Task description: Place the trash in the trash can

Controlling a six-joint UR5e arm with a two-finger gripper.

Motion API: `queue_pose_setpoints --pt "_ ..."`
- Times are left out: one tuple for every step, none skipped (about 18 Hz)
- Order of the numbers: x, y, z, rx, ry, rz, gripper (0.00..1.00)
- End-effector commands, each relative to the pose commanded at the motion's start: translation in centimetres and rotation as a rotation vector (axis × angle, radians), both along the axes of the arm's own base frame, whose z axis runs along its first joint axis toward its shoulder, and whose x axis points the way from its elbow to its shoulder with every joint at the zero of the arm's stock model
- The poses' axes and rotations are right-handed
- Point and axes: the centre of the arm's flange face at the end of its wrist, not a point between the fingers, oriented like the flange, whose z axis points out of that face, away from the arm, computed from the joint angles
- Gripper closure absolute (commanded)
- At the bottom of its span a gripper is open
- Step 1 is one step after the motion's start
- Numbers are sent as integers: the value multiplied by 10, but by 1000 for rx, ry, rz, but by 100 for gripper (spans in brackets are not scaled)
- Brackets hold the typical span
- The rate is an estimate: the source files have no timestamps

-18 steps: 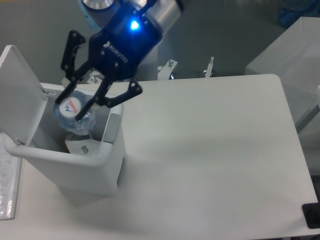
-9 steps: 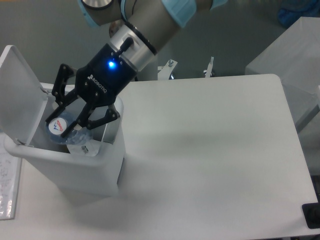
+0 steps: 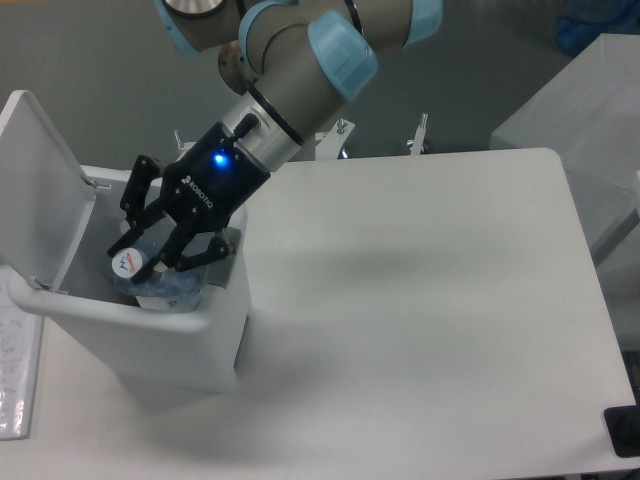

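The trash in view is a crushed clear plastic bottle (image 3: 160, 285) with a round white, blue and red end facing the camera. It hangs inside the open mouth of the trash can (image 3: 120, 312), a white rectangular bin at the table's left. The bin's flat lid (image 3: 40, 190) stands tilted up on the left side. My gripper (image 3: 146, 257) reaches down and left into the bin from above, its black fingers (image 3: 190, 252) shut on the bottle's upper part. The bottle's lower end sits below the rim, close to the bin's front wall.
The white table (image 3: 420, 300) spreads out to the right of the bin. A flat pale sheet (image 3: 12, 380) lies at the left edge. Metal clamps (image 3: 420, 135) stand at the table's back edge. A grey box (image 3: 590, 120) is at the right, a black object (image 3: 624, 432) at the bottom right corner.
The gripper has gone down and left with the bottle, from above the bin's rim into its mouth. The arm's wrist has swung lower and further into view.
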Motion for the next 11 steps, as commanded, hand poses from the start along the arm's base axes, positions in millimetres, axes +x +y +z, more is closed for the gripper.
queue_pose_setpoints --pt "1 -2 1 0 0 2 0" --pt "-2 -4 2 -1 1 9 0" --pt "-4 -6 4 1 2 14 0" --pt "-10 -8 5 1 4 26 0" --pt "-16 -12 6 0 5 40 0" --pt "-23 -15 7 2 6 54 0" --pt "-36 -21 10 6 12 76 0" --pt "-50 -28 15 12 19 104 0" --pt "-66 -35 18 15 26 131 0" --pt "-80 -40 22 18 33 153 0" --pt "-99 -47 24 21 39 183 0"
